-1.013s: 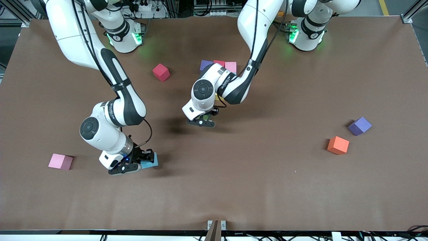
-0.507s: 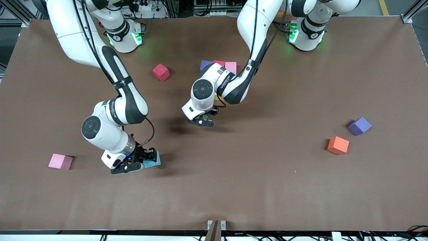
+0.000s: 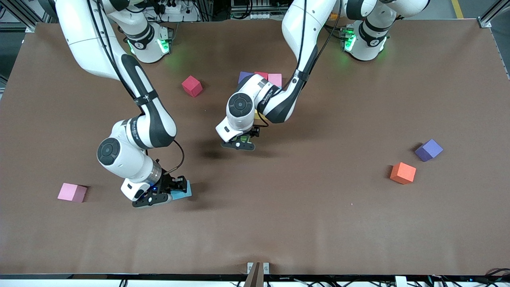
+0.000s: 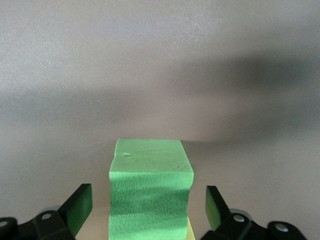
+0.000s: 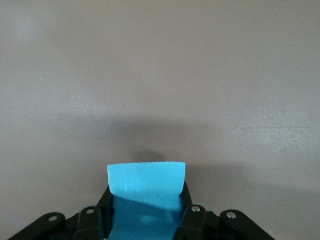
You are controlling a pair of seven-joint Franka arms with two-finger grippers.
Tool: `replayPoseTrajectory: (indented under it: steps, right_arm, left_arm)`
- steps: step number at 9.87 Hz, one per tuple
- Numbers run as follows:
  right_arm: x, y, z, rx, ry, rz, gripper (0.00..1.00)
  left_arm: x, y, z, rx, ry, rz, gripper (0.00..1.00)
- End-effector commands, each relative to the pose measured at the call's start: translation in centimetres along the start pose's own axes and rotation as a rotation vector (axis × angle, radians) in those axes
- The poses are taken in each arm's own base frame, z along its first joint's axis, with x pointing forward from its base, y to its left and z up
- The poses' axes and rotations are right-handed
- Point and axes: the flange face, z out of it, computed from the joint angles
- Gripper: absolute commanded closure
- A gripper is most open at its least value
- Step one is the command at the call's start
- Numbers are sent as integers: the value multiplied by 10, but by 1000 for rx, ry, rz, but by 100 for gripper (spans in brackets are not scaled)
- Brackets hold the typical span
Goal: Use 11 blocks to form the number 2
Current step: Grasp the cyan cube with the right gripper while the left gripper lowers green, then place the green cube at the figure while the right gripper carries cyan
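Right gripper [image 5: 146, 210] pinches a light blue foam cube [image 5: 146, 197] — well above the counter [image 3: 318, 223]; left gripper [image 4: 149, 210] — jaws spread — straddles a green foam cube [image 4: 150, 192].

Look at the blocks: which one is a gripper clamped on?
The light blue block: the right gripper is shut on its sides, while the loose pink, red, orange and purple blocks lie untouched.

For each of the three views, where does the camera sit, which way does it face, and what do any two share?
Front view: high across the table, facing both arms' bases; shows both arms and the loose blocks.
Left wrist view: on the left arm, looking down past its open claw at the green block.
Right wrist view: on the right arm, looking down at its claw shut on the light blue block.
Shared: the light blue block also shows in the front view.
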Motion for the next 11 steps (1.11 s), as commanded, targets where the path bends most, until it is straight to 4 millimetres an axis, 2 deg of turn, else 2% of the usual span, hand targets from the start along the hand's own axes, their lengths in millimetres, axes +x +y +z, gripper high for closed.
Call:
replayPoseTrajectory:
  steps: [1, 2, 4, 5, 7, 8, 10, 11]
  right_arm:
    - [-1, -4, -7, 4, -6, 0, 73]
    - [-1, -6, -7, 6, -16, -3, 73]
    - [5, -22, -19, 26, -65, -25, 73]
    - [5, -26, -23, 30, -75, -33, 73]
    - [2, -50, -30, 59, -76, -111, 73]
    - [0, -64, -33, 74, -77, -143, 73]
    - [-16, -126, -36, 111, -88, -225, 71]
    - [-27, -158, -31, 119, -98, -270, 71]
  left_arm:
    - [1, 4, -10, 16, 31, 17, 0]
    - [1, 6, -25, 5, 39, 20, 0]
    - [0, 4, -75, -5, 61, 24, 0]
    - [4, -9, -111, -4, 61, 6, 0]
    - [12, -44, -188, -9, 65, -41, 0]
    - [18, -68, -220, -19, 53, -83, 0]
    - [37, -139, -282, -18, 63, -177, 0]
    - [48, -185, -308, -38, 57, -237, 0]
